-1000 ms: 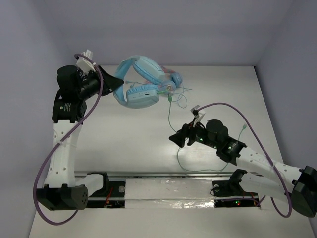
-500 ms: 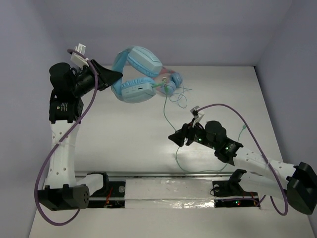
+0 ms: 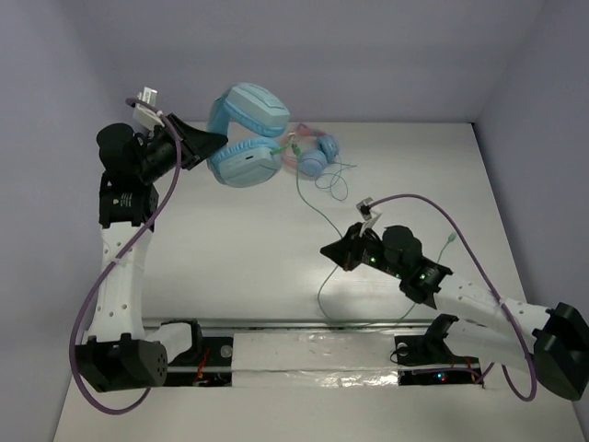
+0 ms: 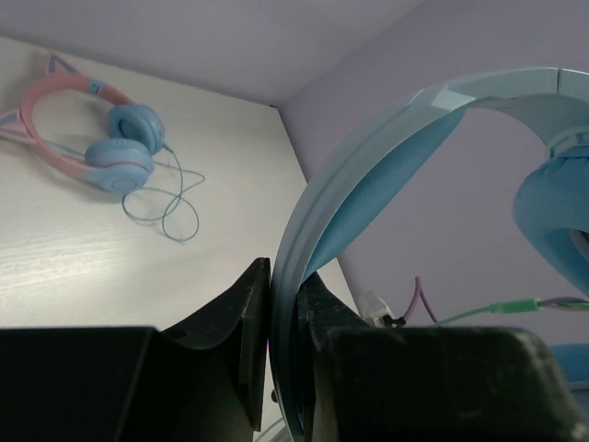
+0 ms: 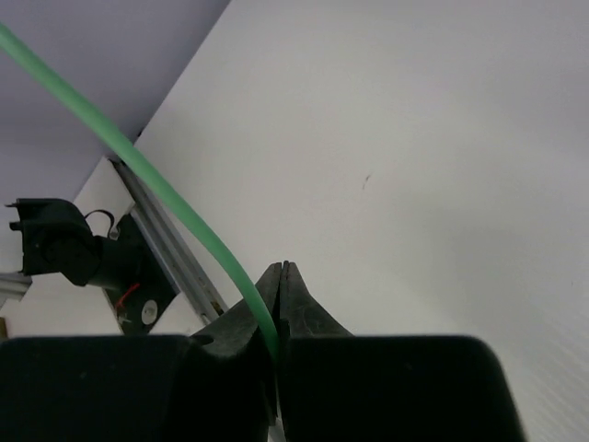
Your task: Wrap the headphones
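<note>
Setting: white desk (image 3: 230, 267) is sitting between pale lilac walls, arm bases along the bottom edge of the top view.
Headphones (image 3: 247, 138): one light-blue pair is hanging in the air at upper left of the top view, clear of the desk.
Left end effector (image 4: 283, 304): closed, pinching the wide blue headband.
Green cable (image 3: 308, 207): one thin line is running from the cup down to centre frame, then trailing on toward the bottom edge.
Right end effector (image 5: 279, 313): clamped shut on the green cable.
Pink-banded pair (image 3: 313, 152): one, lying at upper centre, its own thin cord looping beside the green cable.
Count: two arms, two headphone sets.
Risk: cable may be slipping from the thin pinch once pulled taut; winding near the pink pair may be snagging its cord; a hard tug may be twisting the headband out of the left hold.
</note>
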